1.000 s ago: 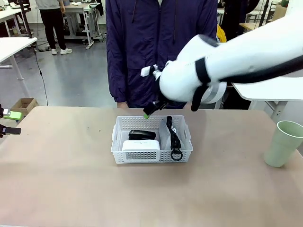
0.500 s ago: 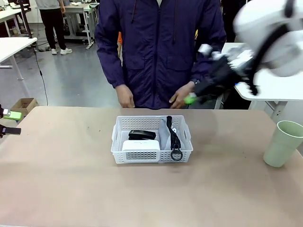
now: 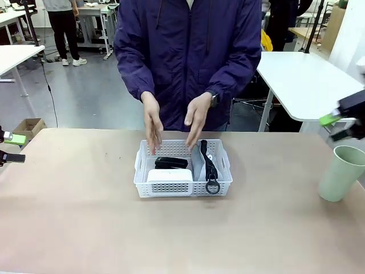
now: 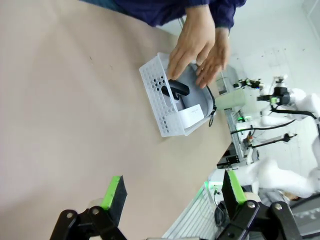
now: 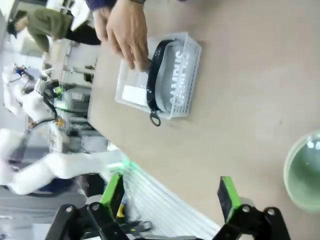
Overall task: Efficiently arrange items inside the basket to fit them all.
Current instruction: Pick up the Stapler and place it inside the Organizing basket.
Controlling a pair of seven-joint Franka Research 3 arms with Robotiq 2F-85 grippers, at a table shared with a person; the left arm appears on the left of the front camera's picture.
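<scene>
White basket (image 3: pixel 171 189) at mid-worktop (image 3: pixel 85 222), long side toward the robot. In its left part, a black stapler (image 3: pixel 171 162) lying flat by the far wall, and a white block (image 3: pixel 170 174) just in front of it against the near wall. In the right part, a grey pouch (image 3: pixel 198 162) standing on edge, its black strap (image 3: pixel 209 165) running down the side and its ring (image 3: pixel 212 186) hanging over the near rim, outside the lattice.

Pale green cup (image 3: pixel 341 174) upright on the worktop far to the right, well apart from the basket and not yet inside.

Person in a dark blue jacket (image 3: pixel 188 51) at the far side, both hands lowered over the basket's far edge, palms facing each other, fingers pointing down. One hand (image 3: pixel 151 123) with fingertips near the stapler, the other (image 3: pixel 197 121) above the pouch's top edge. Touching or not: cannot tell.

At the picture's right edge, right claw (image 3: pixel 336 128) raised above the cup and a little behind it, released, jaws spread wide and empty. From its wrist camera, green pads far apart, cup close by at the lower corner, basket farther off.

At the left edge, left claw (image 3: pixel 10 148) well above the worktop, well apart from the basket, likewise released, jaws wide and empty. From its wrist camera, bare worktop beyond the pads, then the basket with both hands over it.
</scene>
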